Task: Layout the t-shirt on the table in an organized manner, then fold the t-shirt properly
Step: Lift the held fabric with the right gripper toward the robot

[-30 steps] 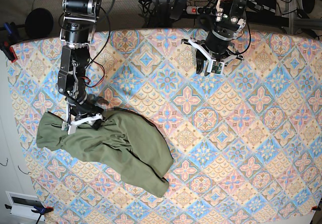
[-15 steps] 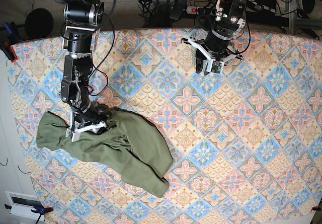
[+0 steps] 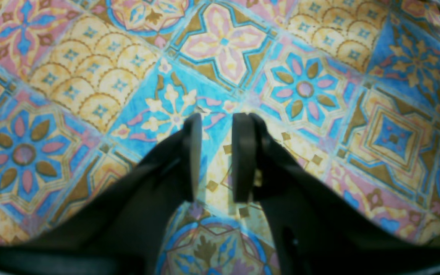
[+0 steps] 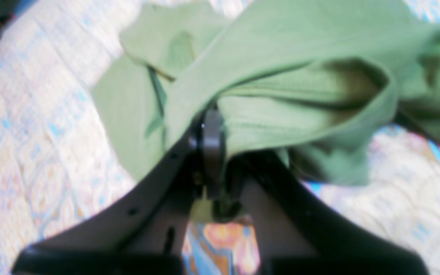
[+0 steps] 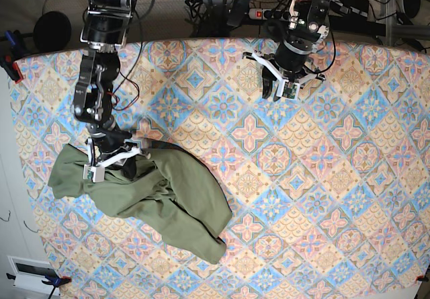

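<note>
Cloth of the t-shirt [image 5: 154, 195], crumpled at the worktop's [image 5: 336, 198] left side, is pinched between the closed jaws of the right gripper [image 4: 212, 149]. Farther right, near the far edge, the left gripper [image 3: 216, 156] hovers slightly parted, holding nothing.

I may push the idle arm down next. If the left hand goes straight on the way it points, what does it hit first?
By the wrist view, the left hand, slightly parted and empty, points at bare patterned table. It would likely meet that cloth first; the gap to it is unclear.
</note>
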Robot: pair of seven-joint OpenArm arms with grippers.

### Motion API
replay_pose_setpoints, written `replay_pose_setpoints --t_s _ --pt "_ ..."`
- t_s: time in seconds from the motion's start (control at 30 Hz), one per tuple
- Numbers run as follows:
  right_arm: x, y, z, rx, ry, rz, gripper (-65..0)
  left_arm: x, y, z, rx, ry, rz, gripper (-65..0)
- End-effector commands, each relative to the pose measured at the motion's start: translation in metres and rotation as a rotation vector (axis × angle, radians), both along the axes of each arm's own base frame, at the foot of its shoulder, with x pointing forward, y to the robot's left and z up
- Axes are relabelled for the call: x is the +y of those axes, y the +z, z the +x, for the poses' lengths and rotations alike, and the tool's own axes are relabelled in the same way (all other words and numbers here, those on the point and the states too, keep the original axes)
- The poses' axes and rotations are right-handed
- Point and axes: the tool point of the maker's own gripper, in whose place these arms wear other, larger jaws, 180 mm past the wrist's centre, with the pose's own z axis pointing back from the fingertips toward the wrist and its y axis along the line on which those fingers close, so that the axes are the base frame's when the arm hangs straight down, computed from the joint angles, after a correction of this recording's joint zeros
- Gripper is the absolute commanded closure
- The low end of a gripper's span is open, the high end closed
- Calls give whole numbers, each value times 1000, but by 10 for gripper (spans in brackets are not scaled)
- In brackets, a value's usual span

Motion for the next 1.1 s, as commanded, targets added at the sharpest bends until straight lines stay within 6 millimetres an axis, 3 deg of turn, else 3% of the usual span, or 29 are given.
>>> replay_pose_setpoints --t_s 0.0,0.23,0.37,0.43,0.57,0.67,0.8,0.93,1.07 --pt "0 29 6 -99 7 -1 -7 0 10 6 -43 1 -9 -137" --pt "10 55 -45 -164 41 -56 -6 1 10 6 -44 1 -5 -136" --pt "11 43 -76 -117 49 -71 -5 2 11 7 -50 0 4 -136" --pt "-3 38 -89 -91 40 -80 -5 2 12 9 -54 0 3 -136" --pt "-16 41 -101 -91 -9 70 -5 3 13 10 -58 0 6 -136" --pt "-29 44 -110 -94 -57 172 -4 17 15 14 -66 35 20 -136" --pt "-34 33 -124 -53 -76 177 -3 23 24 28 -105 51 26 -136" --pt "-38 31 -125 -46 -90 174 -3 29 37 47 -158 37 50 -136" --pt "-66 27 -140 -25 -165 139 -3 31 39 63 -182 40 58 -136"
